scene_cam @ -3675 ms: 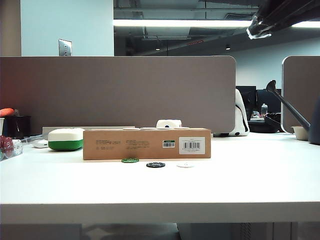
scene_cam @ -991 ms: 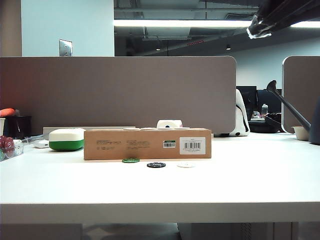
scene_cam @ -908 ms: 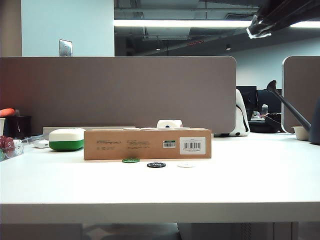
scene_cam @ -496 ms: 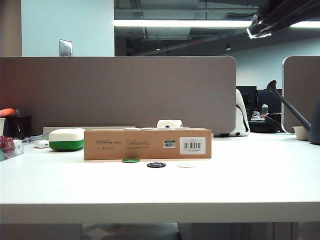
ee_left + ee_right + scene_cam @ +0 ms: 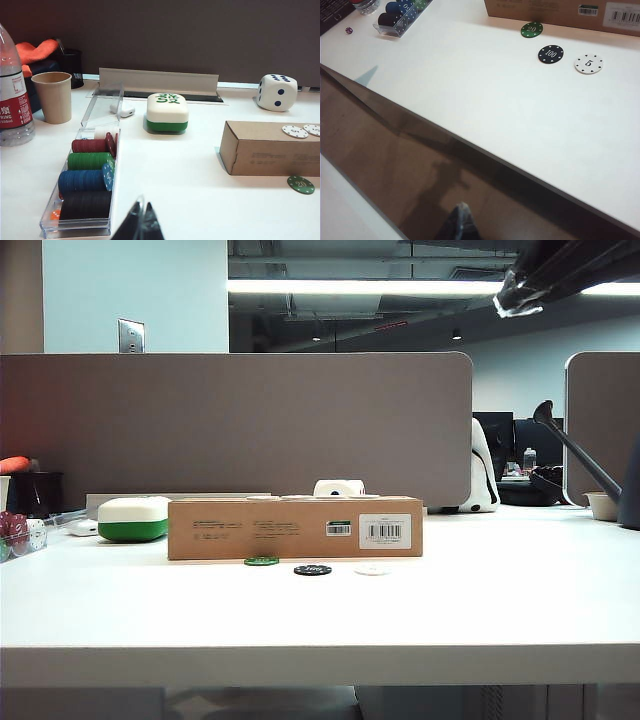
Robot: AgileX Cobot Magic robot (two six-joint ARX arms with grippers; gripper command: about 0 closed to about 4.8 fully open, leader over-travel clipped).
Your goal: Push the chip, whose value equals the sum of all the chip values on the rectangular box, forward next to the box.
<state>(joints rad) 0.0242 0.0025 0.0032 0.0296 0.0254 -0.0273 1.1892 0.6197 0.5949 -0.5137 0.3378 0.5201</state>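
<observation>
1. Left claw [image 5: 140, 222] clenched, low over the counter [image 5: 200, 190], well short of the chip [image 5: 300, 183].
2. Green chip flat, just beside the rectangular box [image 5: 272, 147], ahead and off to the side.
3. Right claw [image 5: 461, 220] clenched, beyond the counter edge, farther away.

An open-plan office. Grey fabric partition panels [image 5: 240, 425] stand behind the white bench [image 5: 320, 620], with another panel [image 5: 600, 410] at the far right. Overhead run a long fluorescent strip light [image 5: 365, 286] and exposed ceiling ducts, and a metal wall switch plate [image 5: 130, 335] sits on the pale blue wall at far left. Beyond the partitions a dark monitor [image 5: 515, 440] stands on a neighbouring desk. A paper cup [image 5: 52, 96] and a water bottle [image 5: 14, 95] stand at the bench's left.
</observation>
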